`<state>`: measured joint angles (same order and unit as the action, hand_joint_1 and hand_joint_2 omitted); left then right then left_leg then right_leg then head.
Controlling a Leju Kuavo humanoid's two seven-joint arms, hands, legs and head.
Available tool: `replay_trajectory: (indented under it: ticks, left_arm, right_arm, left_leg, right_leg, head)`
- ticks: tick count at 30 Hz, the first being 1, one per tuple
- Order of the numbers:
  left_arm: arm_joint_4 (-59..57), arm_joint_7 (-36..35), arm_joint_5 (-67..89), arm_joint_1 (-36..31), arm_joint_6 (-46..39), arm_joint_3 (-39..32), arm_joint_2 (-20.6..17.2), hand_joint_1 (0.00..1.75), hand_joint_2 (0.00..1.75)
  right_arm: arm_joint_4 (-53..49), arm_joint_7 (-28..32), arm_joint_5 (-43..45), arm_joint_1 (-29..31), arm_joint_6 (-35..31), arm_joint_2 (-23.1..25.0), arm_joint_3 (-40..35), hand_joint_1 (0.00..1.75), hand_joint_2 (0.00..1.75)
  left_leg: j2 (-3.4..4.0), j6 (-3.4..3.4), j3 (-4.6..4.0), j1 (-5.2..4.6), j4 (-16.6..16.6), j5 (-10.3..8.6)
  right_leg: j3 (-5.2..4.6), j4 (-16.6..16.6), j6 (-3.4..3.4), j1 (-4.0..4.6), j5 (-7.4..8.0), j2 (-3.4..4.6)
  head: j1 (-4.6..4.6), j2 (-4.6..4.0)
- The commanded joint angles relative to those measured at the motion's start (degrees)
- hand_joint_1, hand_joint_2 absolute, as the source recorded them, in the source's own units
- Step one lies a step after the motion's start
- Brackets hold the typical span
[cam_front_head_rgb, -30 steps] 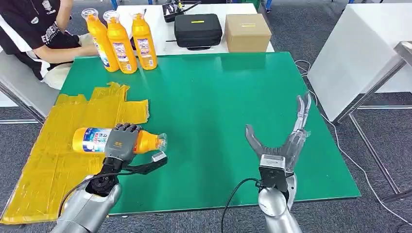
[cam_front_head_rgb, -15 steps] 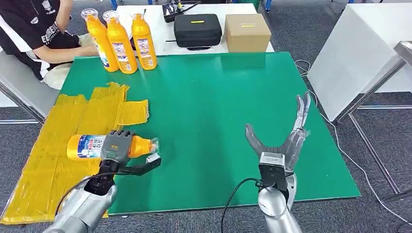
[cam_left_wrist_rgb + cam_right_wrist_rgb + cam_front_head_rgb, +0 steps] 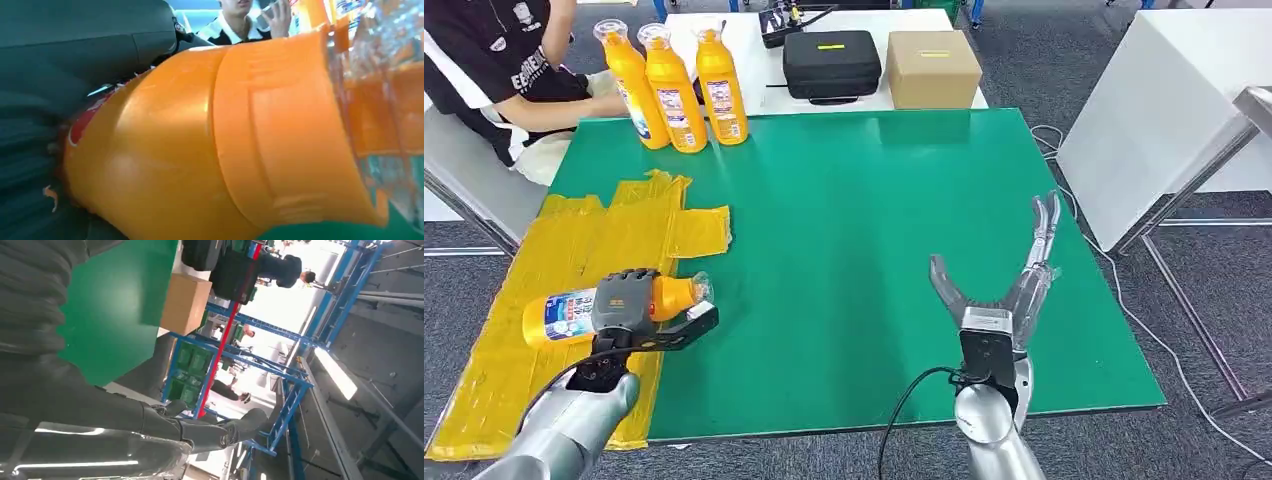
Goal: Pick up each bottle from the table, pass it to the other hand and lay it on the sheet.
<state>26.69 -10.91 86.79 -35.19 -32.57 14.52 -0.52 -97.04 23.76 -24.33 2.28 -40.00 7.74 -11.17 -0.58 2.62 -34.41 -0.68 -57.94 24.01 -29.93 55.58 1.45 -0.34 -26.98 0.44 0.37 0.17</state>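
My left hand grips an orange bottle lying sideways, cap toward the green table, above the yellow sheet near its right edge. Up close in the left wrist view, the bottle's orange shoulder sits against my left hand. Three more orange bottles stand upright at the table's far left corner. Over the table's near right part, my right hand is open, fingers spread, holding nothing; its fingers also appear in the right wrist view.
A person sits at the far left beside the standing bottles. Behind the green table, a black case and a cardboard box rest on a white table. Another white table stands at right.
My left hand has carried the bottle leftward, from the sheet's edge by the green table to over the yellow sheet. The right hand has hardly moved.
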Motion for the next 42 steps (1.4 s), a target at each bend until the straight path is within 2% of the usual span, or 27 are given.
replay_trajectory:
  ticks: [1, 3, 4, 5, 11, 15, 16, 21, 23, 25, 30, 32, 33, 38, 40, 42]
  left_arm:
    - [-5.59, 0.45, -0.61, -0.81, 0.77, -3.63, -0.71, 1.75, 1.75]
    - [-5.68, 1.05, -0.95, -0.48, 0.61, -4.53, -0.71, 1.75, 1.75]
    - [-5.52, 2.65, -2.09, -0.25, 0.12, -6.09, -0.38, 1.06, 1.75]
    - [-5.37, 5.56, -4.59, -0.10, 0.39, -8.37, 0.31, 0.00, 1.75]
    - [-4.84, 8.83, -5.70, 0.03, 1.53, -9.88, 1.00, 0.00, 1.75]
    - [-3.64, 13.78, -9.76, 0.22, 2.33, -13.04, 2.16, 0.00, 1.75]
    - [-2.89, 15.21, -11.23, 0.20, 2.47, -13.93, 2.54, 0.00, 0.00]
    - [2.33, 19.71, -16.53, 0.50, 5.40, -15.13, 4.31, 0.00, 0.00]
    - [6.05, 24.89, -23.49, 0.80, 10.00, -16.60, 5.66, 0.00, 0.00]
    - [15.90, 30.70, -35.01, 3.10, 19.79, -16.22, 7.00, 0.00, 0.00]
    - [44.06, 29.18, -54.38, 10.31, 33.14, -7.24, 5.63, 0.00, 0.00]
    - [51.07, 28.35, -57.63, 12.36, 34.20, -5.24, 4.77, 0.00, 0.00]
    - [55.65, 30.68, -61.56, 13.77, 35.18, -4.21, 4.34, 0.00, 0.00]
    - [61.28, 29.62, -63.25, 15.89, 36.16, -2.86, 3.14, 0.00, 0.00]
    - [63.66, 32.17, -68.53, 16.94, 37.21, -3.25, 3.69, 0.00, 0.00]
    - [66.55, 30.07, -73.34, 18.44, 39.59, -3.70, 3.96, 0.00, 0.00]
  right_arm:
    - [3.21, -0.38, 0.35, 2.14, 0.00, -1.39, -0.66, 0.00, 1.75]
    - [3.55, -0.37, 0.31, 2.49, 0.00, -1.36, -0.99, 0.00, 1.75]
    - [3.78, -0.45, 0.39, 2.67, 0.00, -1.42, -1.14, 0.00, 1.75]
    - [3.82, -0.46, 0.38, 2.71, 0.00, -1.48, -1.27, 0.00, 1.75]
    - [5.02, -0.91, 0.84, 3.45, 0.39, -1.24, -1.71, 0.00, 1.75]
    - [5.95, -1.94, 0.93, 4.16, 2.56, -1.60, -2.29, 0.00, 1.75]
    - [6.17, -2.24, 0.65, 4.20, 3.42, -1.70, -2.49, 0.00, 1.75]
    - [7.31, -2.99, 0.22, 4.32, 5.27, -1.80, -2.81, 0.00, 1.75]
    - [7.28, -3.16, 0.36, 4.53, 6.50, -2.24, -3.05, 0.00, 1.75]
    - [7.08, -3.10, 0.26, 5.08, 7.53, -2.55, -3.60, 0.00, 1.75]
    - [4.18, -3.89, 0.89, 4.32, 10.59, -3.63, -4.82, 0.00, 1.75]
    - [2.95, -4.08, 0.38, 3.62, 11.08, -3.99, -5.00, 0.00, 1.75]
    - [1.90, -3.94, -0.07, 3.01, 11.41, -4.14, -5.00, 0.00, 1.75]
    - [-0.01, -4.00, -0.38, 2.30, 11.94, -4.34, -5.01, 0.00, 1.75]
    - [-0.93, -3.41, -0.28, 2.24, 12.13, -4.64, -5.00, 0.00, 1.75]
    - [-1.86, -3.84, 0.19, 2.41, 13.50, -5.60, -5.46, 0.00, 1.75]
  left_leg:
    - [0.21, -0.19, 0.21, 0.07, 0.09, 0.05]
    - [0.24, -0.19, 0.25, 0.07, 0.10, 0.05]
    - [0.24, -0.16, 0.21, 0.06, 0.08, 0.04]
    - [0.32, -0.22, 0.30, 0.08, 0.13, 0.05]
    - [0.21, -0.21, 0.33, 0.09, 0.13, 0.05]
    - [0.15, -0.14, 0.26, 0.07, 0.08, 0.04]
    - [0.20, -0.18, 0.31, 0.09, 0.11, 0.04]
    - [0.03, -0.16, 0.21, 0.08, 0.07, 0.01]
    - [-0.08, -0.17, 0.18, 0.09, 0.06, -0.01]
    - [-0.10, -0.13, 0.11, 0.09, 0.02, -0.01]
    - [0.02, -0.14, 0.04, 0.06, -0.04, 0.03]
    - [0.06, -0.07, -0.09, 0.05, -0.09, 0.03]
    - [0.09, -0.13, -0.03, 0.05, -0.08, 0.08]
    - [0.06, -0.15, -0.03, 0.05, -0.04, 0.11]
    - [0.06, -0.07, -0.14, 0.01, -0.01, 0.04]
    - [0.07, -0.07, -0.14, 0.01, -0.02, 0.04]
  right_leg:
    - [0.18, -0.14, -0.04, 0.06, 0.03, 0.13]
    - [0.20, -0.15, -0.05, 0.06, 0.04, 0.15]
    - [0.16, -0.12, -0.04, 0.05, 0.04, 0.17]
    - [0.23, -0.17, -0.06, 0.06, 0.05, 0.22]
    - [0.28, -0.18, -0.04, 0.05, 0.02, 0.10]
    - [0.23, -0.12, -0.02, 0.04, 0.01, 0.08]
    - [0.28, -0.17, -0.03, 0.06, 0.03, 0.11]
    - [0.21, -0.14, -0.03, 0.05, 0.02, -0.03]
    - [0.23, -0.15, -0.02, 0.06, 0.02, -0.15]
    - [0.16, -0.11, -0.01, 0.06, 0.01, -0.17]
    - [0.10, -0.08, -0.02, 0.06, -0.01, -0.08]
    - [-0.06, 0.00, -0.02, 0.05, -0.01, -0.06]
    - [0.00, -0.01, -0.03, 0.05, -0.06, -0.05]
    - [-0.01, -0.06, -0.05, 0.05, -0.09, -0.06]
    - [-0.15, -0.05, -0.02, 0.02, -0.02, -0.01]
    - [-0.16, -0.04, -0.02, 0.01, -0.03, -0.01]
  head:
    - [0.00, 0.02]
    - [0.00, 0.00]
    - [0.00, 0.00]
    - [0.00, 0.00]
    - [-0.02, 0.00]
    - [-0.02, 0.00]
    - [0.00, 0.02]
    - [-0.02, 0.00]
    - [0.00, 0.00]
    - [0.00, 0.00]
    - [0.02, 0.00]
    - [0.00, 0.02]
    - [0.00, 0.00]
    - [0.00, 0.00]
    - [0.00, 0.00]
    - [-0.02, 0.00]
